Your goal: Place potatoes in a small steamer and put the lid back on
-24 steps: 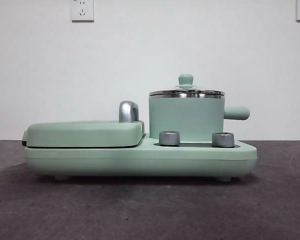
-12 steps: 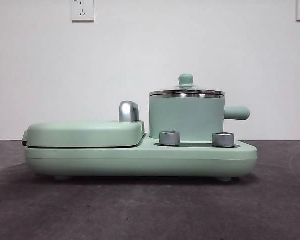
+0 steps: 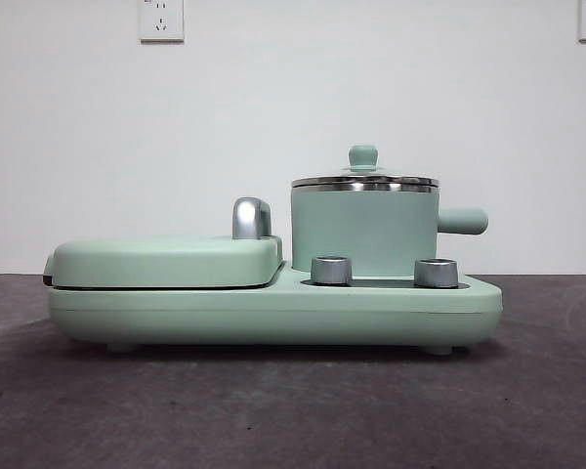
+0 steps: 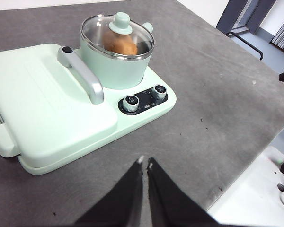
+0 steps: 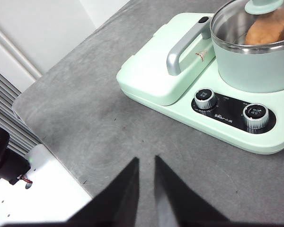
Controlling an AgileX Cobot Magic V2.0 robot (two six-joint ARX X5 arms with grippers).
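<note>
The mint-green small steamer [image 3: 364, 234] stands on the right half of the cooker base [image 3: 273, 313], with its glass lid [image 3: 363, 156] on top. In the left wrist view the orange-brown potato [image 4: 119, 43] lies inside the steamer [image 4: 113, 68] under the lid [image 4: 132, 35]. It also shows in the right wrist view [image 5: 270, 30] beneath the lid [image 5: 232, 23]. My left gripper [image 4: 144, 163] is shut and empty above the bare table in front of the cooker. My right gripper [image 5: 146, 161] is empty, its jaws a little apart, over the table by the cooker's front.
The flat green griddle cover [image 3: 166, 259] with a chrome handle [image 3: 251, 217] fills the cooker's left half. Two steel dials [image 3: 331, 270] [image 3: 436, 273] sit in front of the steamer. The steamer's stubby handle [image 3: 464, 221] points right. The table's edge [image 5: 52, 161] lies near my right gripper.
</note>
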